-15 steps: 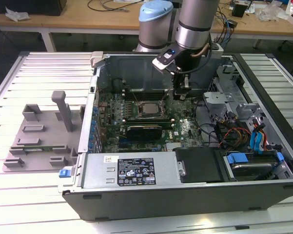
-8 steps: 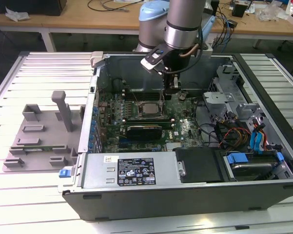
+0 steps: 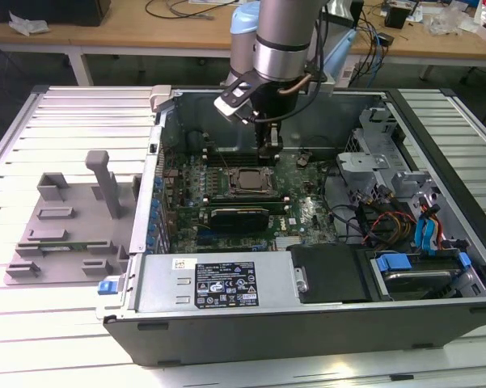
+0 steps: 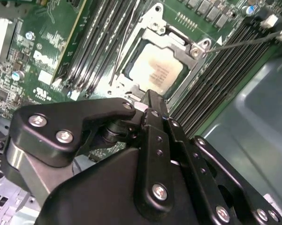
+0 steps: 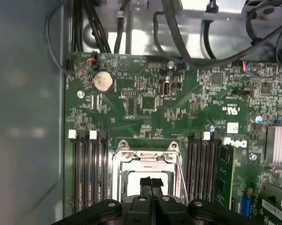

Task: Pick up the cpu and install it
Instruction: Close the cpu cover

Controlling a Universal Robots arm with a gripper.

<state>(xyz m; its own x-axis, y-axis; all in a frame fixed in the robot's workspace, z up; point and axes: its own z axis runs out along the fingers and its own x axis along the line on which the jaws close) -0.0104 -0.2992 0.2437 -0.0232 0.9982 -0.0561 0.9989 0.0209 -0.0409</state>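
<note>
At the exterior view's left, a grey plastic tray point(image 3: 73, 230) lies on the slatted surface point(image 3: 32, 129), just beside the open computer case point(image 3: 323, 331). Moving right into the case, the green motherboard point(image 3: 307, 214) lies flat on the case floor, and the arm point(image 3: 283, 40) drops in from the upper middle of the frame.

The pincer point(image 3: 268, 149) hangs low over the board, right at the far edge of the socket. In the first wrist view the pincer point(image 5: 150, 185) is clenched, its two black fingers pressed together with only a thin seam between them and nothing held. The second wrist view has the pincer point(image 4: 152, 101) poised at the rim of the chip; I cannot tell whether it touches.

And the cpu point(image 3: 247, 180) sits flat in the socket at the centre of the board, silver top up. The cpu point(image 4: 157, 70) shows pale and square inside the metal socket frame point(image 4: 148, 30) in the second wrist view, and the cpu point(image 5: 131, 185) peeks out beside the fingers in the first wrist view. Dark memory slots point(image 5: 87, 168) flank the socket on both sides, and a coin battery point(image 5: 103, 80) shines further up the board.

At the exterior view's right sit a metal drive cage point(image 3: 380, 137) and blue cables point(image 3: 427, 230).
</note>
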